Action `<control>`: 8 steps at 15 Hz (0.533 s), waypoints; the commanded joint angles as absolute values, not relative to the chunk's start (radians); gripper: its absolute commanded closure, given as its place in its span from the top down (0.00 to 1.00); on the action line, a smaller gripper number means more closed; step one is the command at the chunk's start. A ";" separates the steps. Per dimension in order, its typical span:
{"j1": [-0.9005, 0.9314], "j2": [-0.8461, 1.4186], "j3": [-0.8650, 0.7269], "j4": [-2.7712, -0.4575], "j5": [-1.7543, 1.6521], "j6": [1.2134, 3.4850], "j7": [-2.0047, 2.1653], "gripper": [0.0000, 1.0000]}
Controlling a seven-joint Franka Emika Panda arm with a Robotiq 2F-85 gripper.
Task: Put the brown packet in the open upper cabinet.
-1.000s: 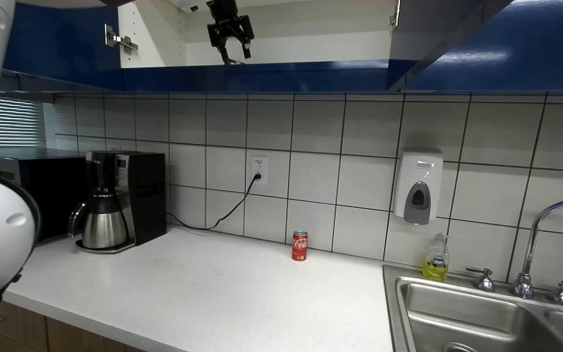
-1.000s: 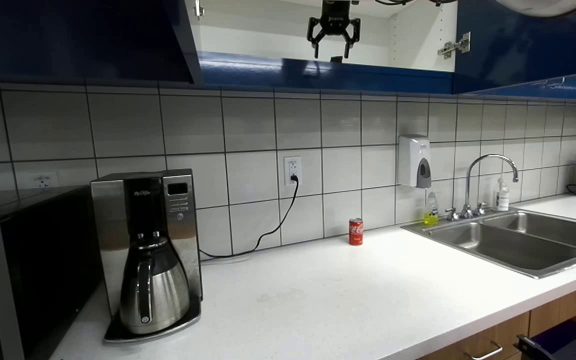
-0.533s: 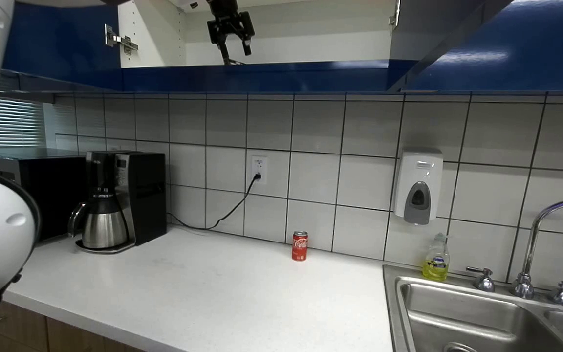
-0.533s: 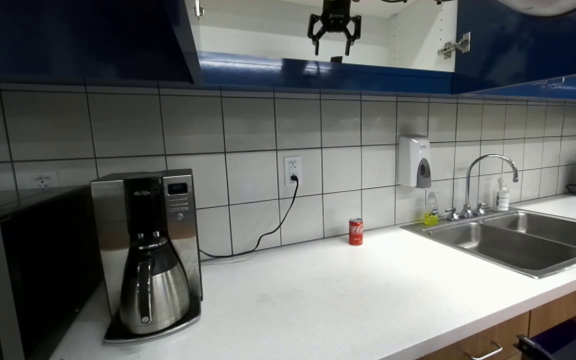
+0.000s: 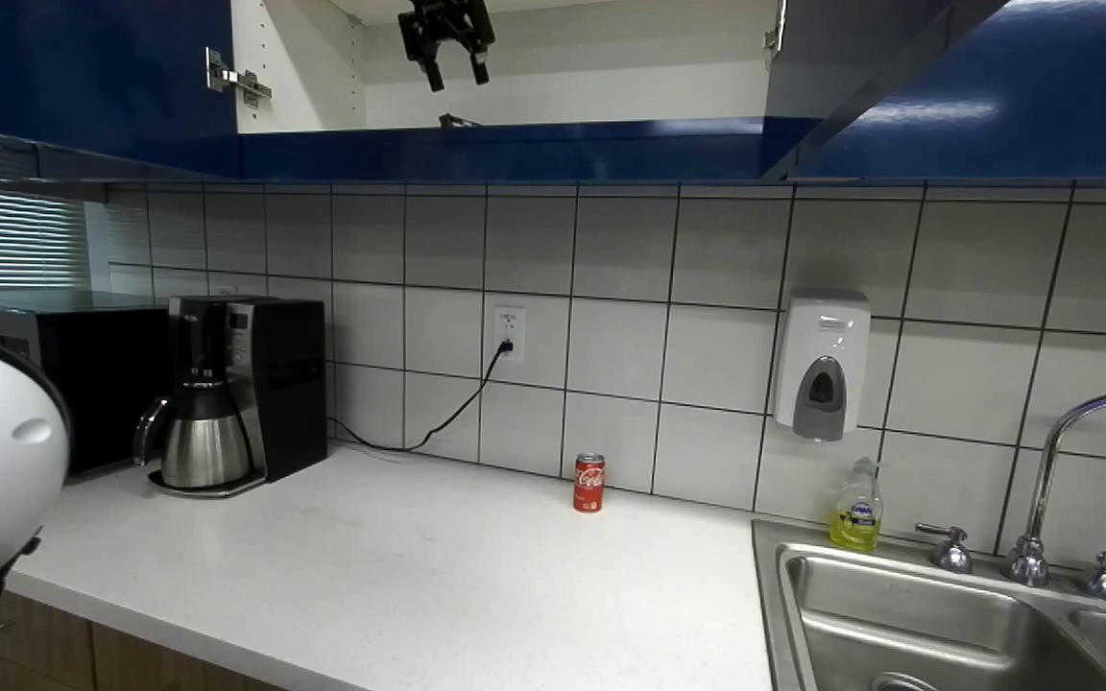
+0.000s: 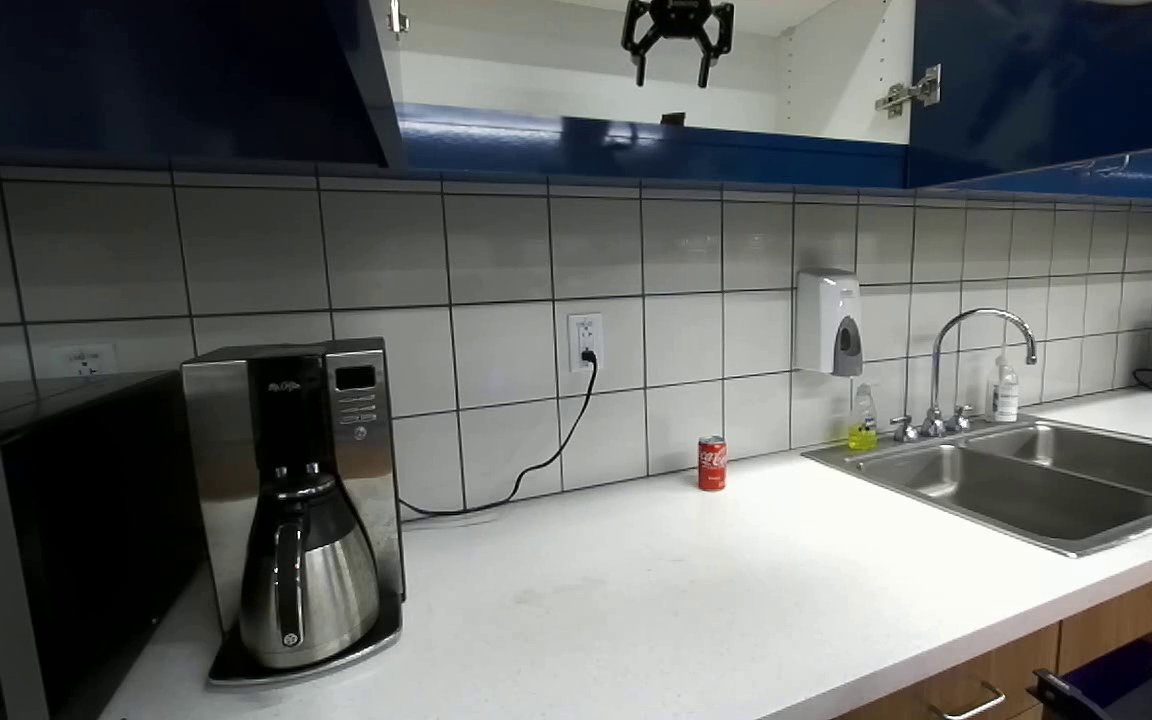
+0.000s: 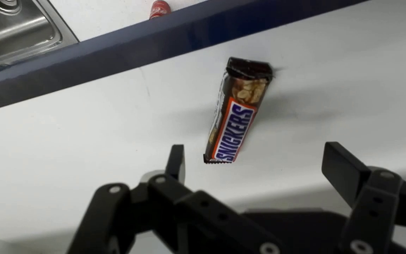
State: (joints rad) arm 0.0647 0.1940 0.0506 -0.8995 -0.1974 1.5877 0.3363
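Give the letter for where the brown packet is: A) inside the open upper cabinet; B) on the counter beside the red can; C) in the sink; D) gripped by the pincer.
A: the wrist view shows the brown packet lying on the floor of the open upper cabinet, behind its blue edge, the pincer open and clear of it.

Saw the brown packet in wrist view, lying slantwise on the pale floor of the open upper cabinet with SNICKERS lettering up. Had the gripper spread wide. Found the packet's lower end between the fingertips as viewed, apart from both, closer to the one at view left. Caught the dark blue front edge, plus the red can (partly hidden by that edge), white counter and steel sink past it.
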 commanded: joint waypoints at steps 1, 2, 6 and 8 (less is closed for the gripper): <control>0.063 0.101 0.054 -1.014 -0.187 1.603 0.331 1.00; 0.064 0.079 0.055 -1.043 -0.186 1.605 0.330 1.00; 0.066 -0.020 0.054 -1.180 -0.172 1.636 0.322 1.00; 0.068 -0.082 0.052 -1.267 -0.167 1.661 0.318 1.00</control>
